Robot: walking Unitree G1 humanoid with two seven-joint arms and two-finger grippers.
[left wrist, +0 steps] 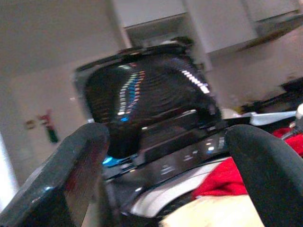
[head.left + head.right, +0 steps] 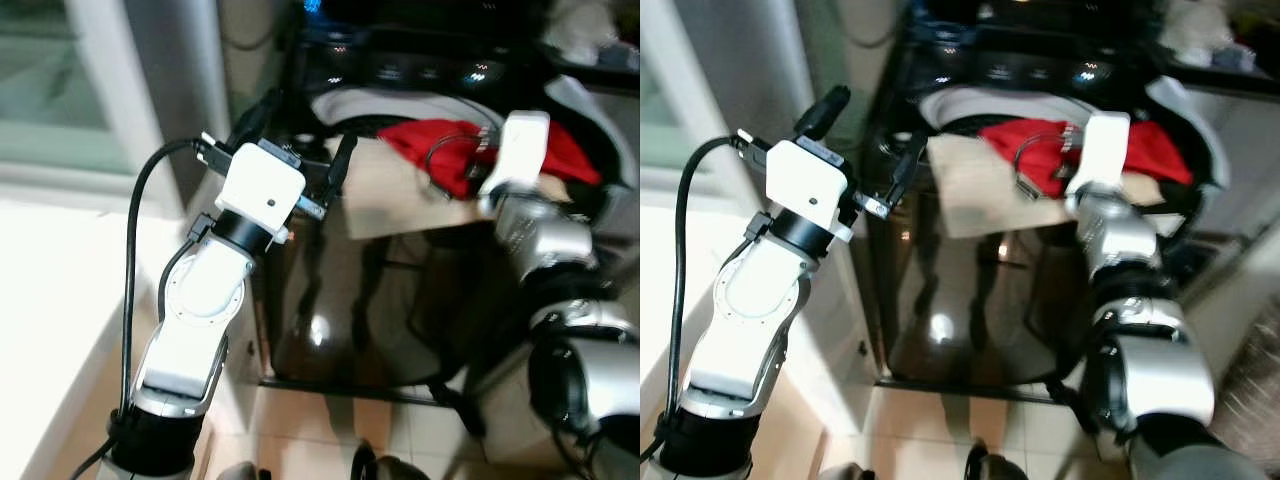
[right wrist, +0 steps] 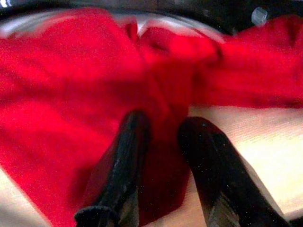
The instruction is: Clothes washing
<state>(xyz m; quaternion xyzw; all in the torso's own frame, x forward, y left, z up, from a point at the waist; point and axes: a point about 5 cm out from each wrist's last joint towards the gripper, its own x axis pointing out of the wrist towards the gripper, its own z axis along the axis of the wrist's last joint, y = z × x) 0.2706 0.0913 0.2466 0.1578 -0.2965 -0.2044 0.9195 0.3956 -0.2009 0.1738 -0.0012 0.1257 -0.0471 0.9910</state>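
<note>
Over the rim of the open washing machine: red garment and beige cloth, draped, not yet inside. Right pincer open over red fabric. Left pincer spread, empty, beside the washer's front left corner. Loading looks unfinished.
</note>
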